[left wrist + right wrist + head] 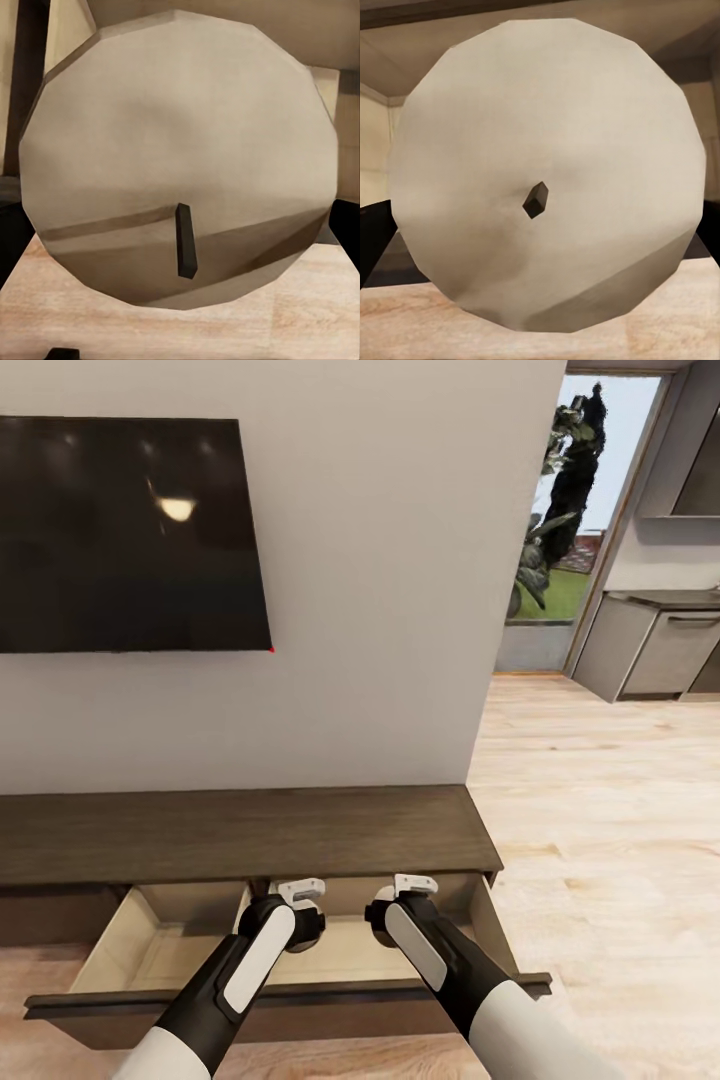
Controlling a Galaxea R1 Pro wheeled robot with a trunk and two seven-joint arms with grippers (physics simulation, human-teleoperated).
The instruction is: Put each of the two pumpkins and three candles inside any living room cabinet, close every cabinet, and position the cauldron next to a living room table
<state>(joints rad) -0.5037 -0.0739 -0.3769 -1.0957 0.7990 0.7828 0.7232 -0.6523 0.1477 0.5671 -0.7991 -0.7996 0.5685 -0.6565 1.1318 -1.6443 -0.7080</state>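
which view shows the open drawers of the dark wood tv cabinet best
The head view: the long dark-brown wood cabinet shows in part, two pale beige drawers pulled out. In both wrist views a grey-brown candle blocks most of it; only beige drawer walls show at the edges.

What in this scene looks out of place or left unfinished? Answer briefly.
The dark cabinet has two drawers pulled fully out, pale interiors showing, while their neighbour is shut. Both arms reach over it, each wrist view showing a candle close up: left, right. Otherwise nothing is spilled or damaged.

A black television [130, 535] hangs on the pale wall [400, 610] above light wood floor [600, 810].
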